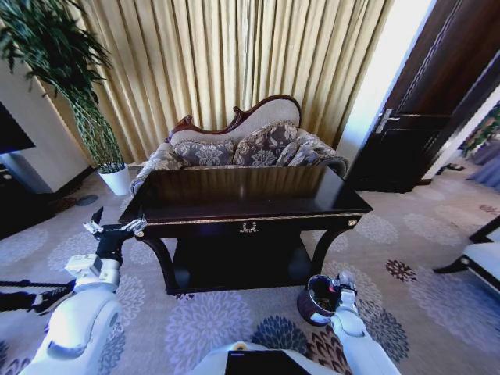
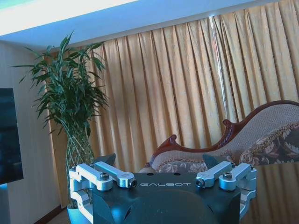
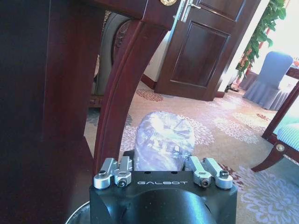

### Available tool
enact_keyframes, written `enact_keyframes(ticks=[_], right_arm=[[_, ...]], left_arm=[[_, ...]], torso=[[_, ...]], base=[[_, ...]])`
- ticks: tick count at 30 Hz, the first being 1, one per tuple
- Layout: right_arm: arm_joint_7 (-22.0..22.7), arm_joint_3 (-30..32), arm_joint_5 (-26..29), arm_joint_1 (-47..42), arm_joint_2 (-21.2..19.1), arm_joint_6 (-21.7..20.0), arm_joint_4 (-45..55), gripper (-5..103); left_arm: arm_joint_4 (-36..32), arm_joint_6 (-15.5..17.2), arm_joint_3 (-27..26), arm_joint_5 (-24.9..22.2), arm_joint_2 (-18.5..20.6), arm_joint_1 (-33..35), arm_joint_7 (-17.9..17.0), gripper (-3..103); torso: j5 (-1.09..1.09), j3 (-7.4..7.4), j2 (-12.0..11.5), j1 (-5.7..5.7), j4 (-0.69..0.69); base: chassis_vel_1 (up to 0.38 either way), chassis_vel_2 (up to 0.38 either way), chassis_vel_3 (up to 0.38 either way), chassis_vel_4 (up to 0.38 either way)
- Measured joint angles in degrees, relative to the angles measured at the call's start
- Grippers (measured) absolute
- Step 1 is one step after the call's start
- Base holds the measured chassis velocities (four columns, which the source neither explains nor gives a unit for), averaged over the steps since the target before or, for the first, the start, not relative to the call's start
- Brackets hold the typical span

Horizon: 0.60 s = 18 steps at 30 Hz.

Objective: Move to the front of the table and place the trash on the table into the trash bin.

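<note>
In the right wrist view, the lower end of the clear bottle (image 3: pixel 163 140) is hidden behind the body of the right gripper (image 3: pixel 163 163), and its label is too blurred to read. Only a small arc of the trash bin (image 3: pixel 77 217) rim shows at the picture's edge. In the head view, the right gripper (image 1: pixel 341 287) covers part of the bin (image 1: pixel 314 301). The table (image 3: pixel 56 70) is not cut off by the frame.

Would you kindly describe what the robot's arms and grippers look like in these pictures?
Both arms have smooth white shells. The left gripper and right gripper share a black body marked GALBOT in pale letters, with silver metal finger linkages joined by round bolts and dark fingertips.
</note>
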Motion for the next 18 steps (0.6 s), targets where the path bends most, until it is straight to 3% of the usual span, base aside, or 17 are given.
enact_keyframes(ticks=[2,3,5,6,8,9,10,11,13,14,18], right_arm=[[0.1,0.1,0.0,0.0,0.0,0.0,0.0,45],[0.2,0.1,0.0,0.0,0.1,0.1,0.0,56],[0.3,0.3,0.1,0.0,0.1,0.2,0.2,56],[0.3,0.3,0.1,-0.1,0.1,0.2,0.4,66],[0.3,0.3,0.1,-0.1,0.1,0.2,0.6,66],[0.4,0.4,0.1,-0.2,0.1,0.3,0.8,78],[0.4,0.5,0.2,-0.3,0.1,0.3,1.0,78],[0.4,0.6,0.2,-0.3,0.1,0.3,1.3,88],[0.4,0.7,0.3,-0.5,0.1,0.3,1.6,88],[0.4,0.7,0.3,-0.6,0.1,0.3,1.8,97],[0.4,0.7,0.3,-0.8,0.1,0.3,2.4,100]], left_arm=[[0.0,0.0,0.0,0.0,0.0,0.0,0.0,100],[-0.2,0.0,0.0,0.1,0.0,0.1,0.0,100],[-0.3,-0.1,0.0,0.1,0.0,0.2,0.0,100],[-0.4,-0.1,0.0,0.2,0.0,0.4,0.0,100],[-0.5,-0.1,-0.1,0.2,0.0,0.4,0.0,100],[-0.5,-0.2,-0.1,0.2,0.0,0.5,0.0,100],[-0.6,-0.3,-0.2,0.2,0.0,0.5,0.0,100],[-0.6,-0.3,-0.2,0.2,0.0,0.6,0.0,100],[-0.7,-0.4,-0.3,0.2,0.1,0.6,0.0,100],[-0.7,-0.5,-0.3,0.2,0.2,0.7,0.0,100],[-0.7,-0.5,-0.4,0.3,0.4,0.6,0.0,100]], torso=[[0.0,0.0,0.0,0.0,0.0],[0.0,0.0,0.0,0.0,0.0],[-0.01,0.0,0.0,0.0,0.0],[-0.01,0.0,0.0,0.0,0.0],[0.0,0.0,0.0,0.0,0.0],[0.0,0.0,0.0,0.0,0.0],[0.0,0.0,0.0,0.0,0.0],[0.0,0.0,0.0,0.0,0.0],[0.0,0.0,0.0,0.0,0.0],[0.0,0.0,0.0,0.0,0.0],[0.0,0.0,0.0,0.0,0.0]], base=[[0.0,0.0,0.0,0.0],[0.0,0.0,0.0,0.0],[0.0,0.0,0.0,0.0],[0.0,0.0,0.0,0.0],[0.0,0.0,0.0,0.0],[0.0,0.0,0.0,0.0],[0.0,0.0,0.0,0.0],[0.0,0.0,0.0,0.0],[0.0,0.0,0.0,0.0],[0.0,0.0,0.0,0.0],[0.0,0.0,0.0,0.0]])
